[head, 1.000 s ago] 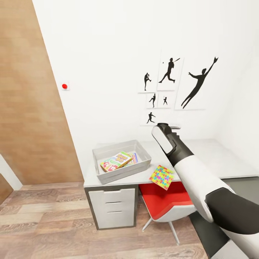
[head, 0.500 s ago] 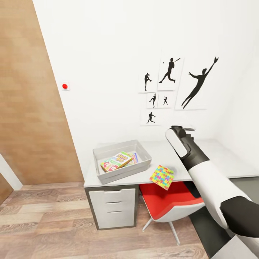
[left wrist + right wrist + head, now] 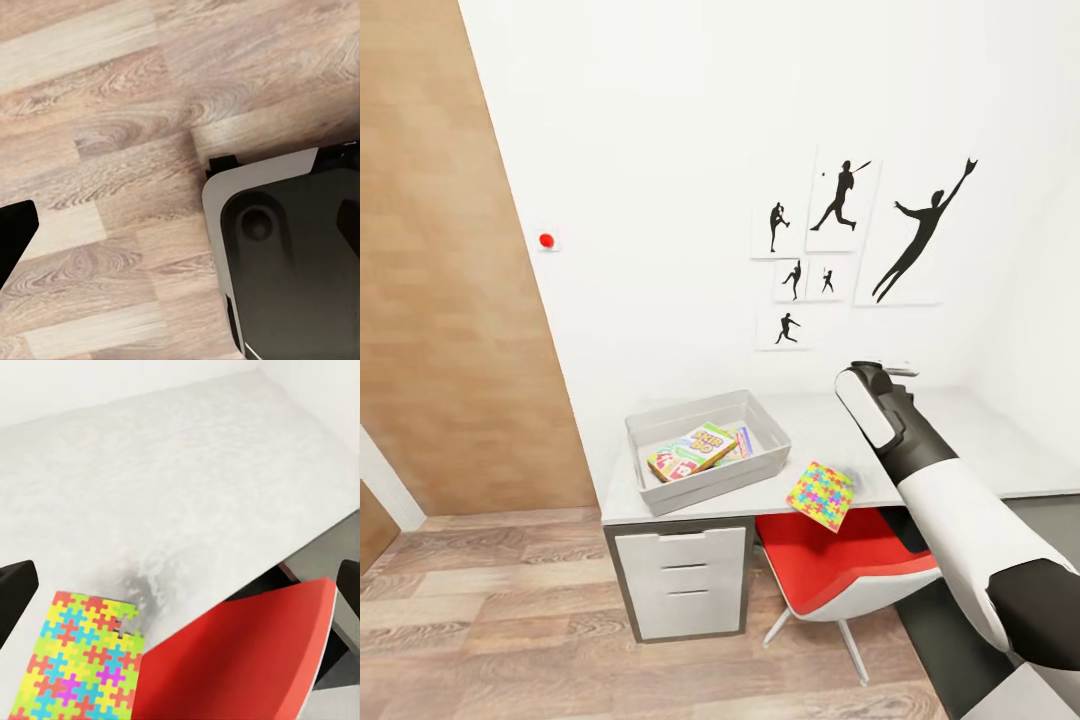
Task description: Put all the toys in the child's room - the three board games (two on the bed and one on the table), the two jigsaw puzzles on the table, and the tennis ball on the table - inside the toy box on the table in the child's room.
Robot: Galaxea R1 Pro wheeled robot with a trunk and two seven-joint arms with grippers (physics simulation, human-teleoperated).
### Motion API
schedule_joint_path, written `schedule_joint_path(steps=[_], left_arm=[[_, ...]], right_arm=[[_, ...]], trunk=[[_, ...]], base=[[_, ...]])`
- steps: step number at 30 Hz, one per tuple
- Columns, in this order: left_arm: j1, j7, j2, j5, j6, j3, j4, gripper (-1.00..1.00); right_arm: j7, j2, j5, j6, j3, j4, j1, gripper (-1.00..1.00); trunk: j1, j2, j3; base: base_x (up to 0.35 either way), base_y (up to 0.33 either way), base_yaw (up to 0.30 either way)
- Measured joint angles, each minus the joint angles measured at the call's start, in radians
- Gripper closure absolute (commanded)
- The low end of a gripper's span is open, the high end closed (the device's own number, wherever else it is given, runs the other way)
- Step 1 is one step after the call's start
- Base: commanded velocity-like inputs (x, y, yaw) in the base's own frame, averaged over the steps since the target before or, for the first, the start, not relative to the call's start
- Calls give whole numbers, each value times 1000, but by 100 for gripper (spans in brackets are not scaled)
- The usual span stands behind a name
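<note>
While my right arm (image 3: 920, 450) has swung away from the toy box (image 3: 708, 448) over the last second and now reaches out above the table (image 3: 960, 430), the head camera has also panned a little, so the slight shift of the wall pictures (image 3: 860, 240) is view motion, not theirs.

Head view: toy box sits on the table's near corner over the drawers; the Skip-Bo board game (image 3: 692, 450) lies inside it with a blue-edged box (image 3: 738, 440) tucked beside it. One jigsaw puzzle (image 3: 820, 494) hangs over the table's front edge above the red chair (image 3: 830, 565). My right gripper is foreshortened behind the wrist; I cannot read its state here.

Left wrist view: plank floor (image 3: 112, 150) and my own base (image 3: 292, 247). One dark fingertip (image 3: 15, 232) at one edge, the other barely visible at the opposite edge: spread, empty.

Right wrist view: fingertips (image 3: 15, 592) at opposite edges, spread wide, holding nothing. The puzzle's corner is cut off by the frame.

Judgement: my right arm is moving rightward past the puzzle. Tennis ball, second puzzle, third game: cannot locate.
</note>
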Motion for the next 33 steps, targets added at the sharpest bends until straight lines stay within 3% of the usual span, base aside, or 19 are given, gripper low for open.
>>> schedule_joint_path(steps=[9,12,15,20,27,33], left_arm=[[-1,0,0,0,0,-1,0,-100],[-1,0,0,0,0,-1,-1,-100],[0,0,0,0,0,-1,-1,-100],[-1,0,0,0,0,-1,-2,-100],[-1,0,1,0,0,1,-2,-100],[-1,0,1,0,-1,1,-3,-100]], right_arm=[[1,-5,-1,-1,-8,7,2,-100],[2,-27,-1,-1,-17,7,5,-100],[2,-71,-4,1,-29,5,11,-100],[2,-98,-6,2,-34,0,41,-100],[1,-99,-7,2,-33,-1,62,-100],[-1,-89,-7,0,-32,-2,143,-100]], trunk=[[0,0,0],[0,0,0],[0,0,0],[0,0,0],[0,0,0],[0,0,0]], base=[[-18,2,-219],[-160,-34,-275],[-223,-157,-281],[-121,-144,-282],[-76,45,-283],[-79,92,-283]])
